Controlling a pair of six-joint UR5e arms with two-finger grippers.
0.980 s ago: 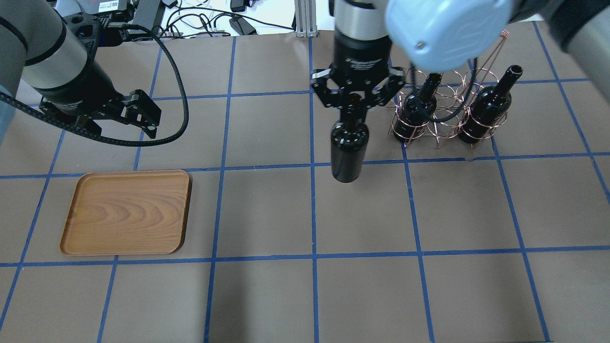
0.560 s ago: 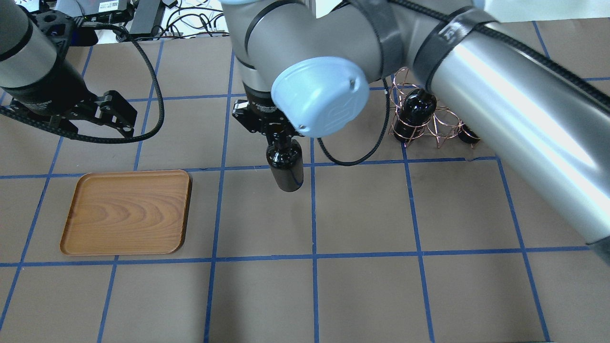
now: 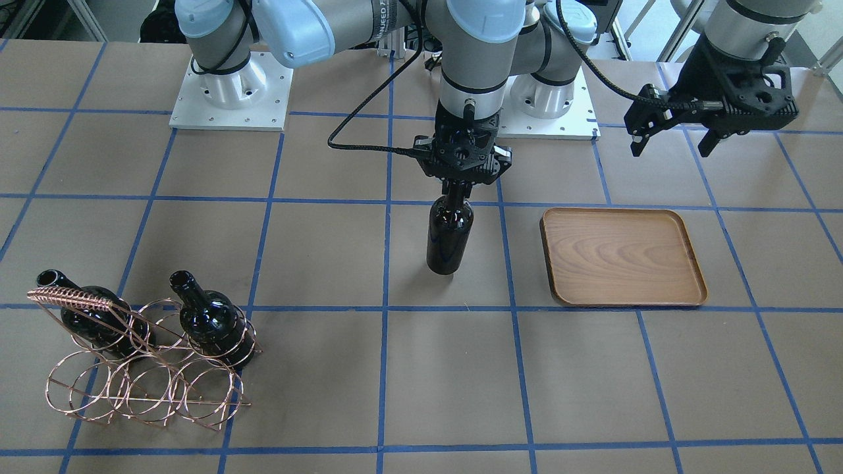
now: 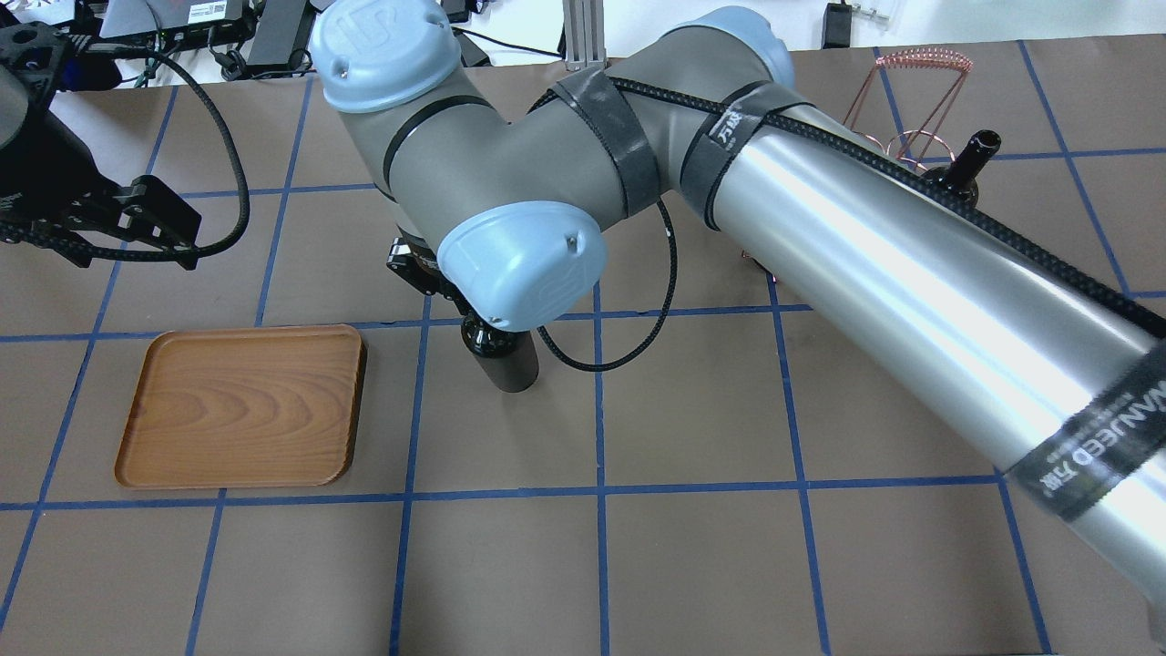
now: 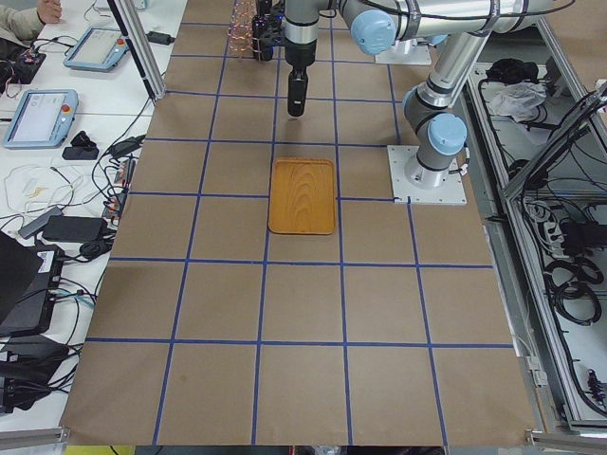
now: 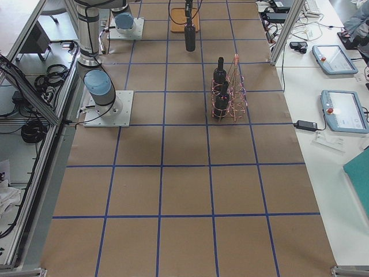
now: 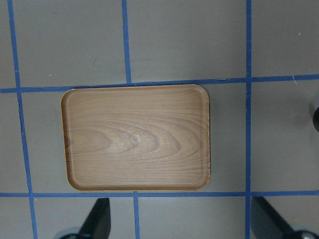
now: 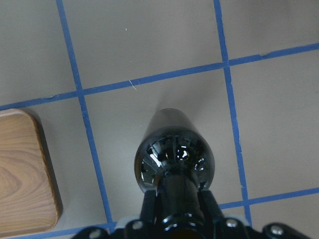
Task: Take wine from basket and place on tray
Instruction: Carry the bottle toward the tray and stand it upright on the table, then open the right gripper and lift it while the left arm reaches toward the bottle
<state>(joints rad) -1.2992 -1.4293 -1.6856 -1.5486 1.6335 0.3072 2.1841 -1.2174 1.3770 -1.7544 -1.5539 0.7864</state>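
Observation:
My right gripper (image 3: 461, 187) is shut on the neck of a near-black wine bottle (image 3: 450, 237) and holds it upright over the table, between the basket and the tray. In the overhead view only the bottle's body (image 4: 506, 363) shows below my right arm's elbow. The brown wooden tray (image 3: 622, 257) (image 4: 241, 405) lies empty to the bottle's side. Its corner shows in the right wrist view (image 8: 22, 174). The copper wire basket (image 3: 141, 375) holds two more bottles (image 3: 214, 322) (image 3: 92, 316). My left gripper (image 3: 672, 141) is open and empty, hanging over the tray (image 7: 134, 137).
The table is brown with a blue tape grid. My right arm (image 4: 865, 246) stretches across the overhead view and hides most of the basket; only the basket's handle (image 4: 920, 59) and one bottle neck (image 4: 970, 155) show. Cables and devices lie beyond the far table edge.
My right arm has carried the bottle away from the basket toward the tray, about one grid square. My left gripper has drifted further toward its own table edge, still open.

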